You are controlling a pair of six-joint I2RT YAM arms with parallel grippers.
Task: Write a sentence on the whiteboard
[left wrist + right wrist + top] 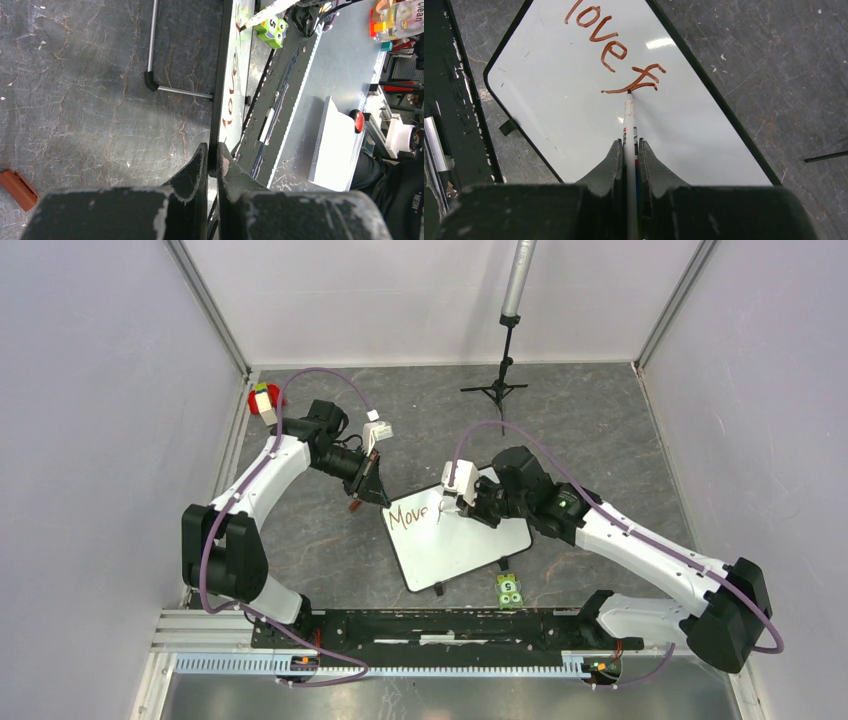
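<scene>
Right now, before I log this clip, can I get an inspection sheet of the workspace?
Surface: dark cracked mat.
Job's things: whiteboard angled on mat; sentence unfinished, "love f" readable; marker tip on the board.
Clutter: brown cap and green block beside the board; red item in far left corner.
Grippers: left gripper shut on whiteboard rim; right gripper shut on marker.
Cables: purple cables loop over both arms.
Surroundings: pale walls; tripod stand at back.

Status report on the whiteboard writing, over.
Left gripper shut on whiteboard rim. Right gripper shut on marker, tip on board. Sentence: one word plus a letter. Green block near board, clear of marker.
</scene>
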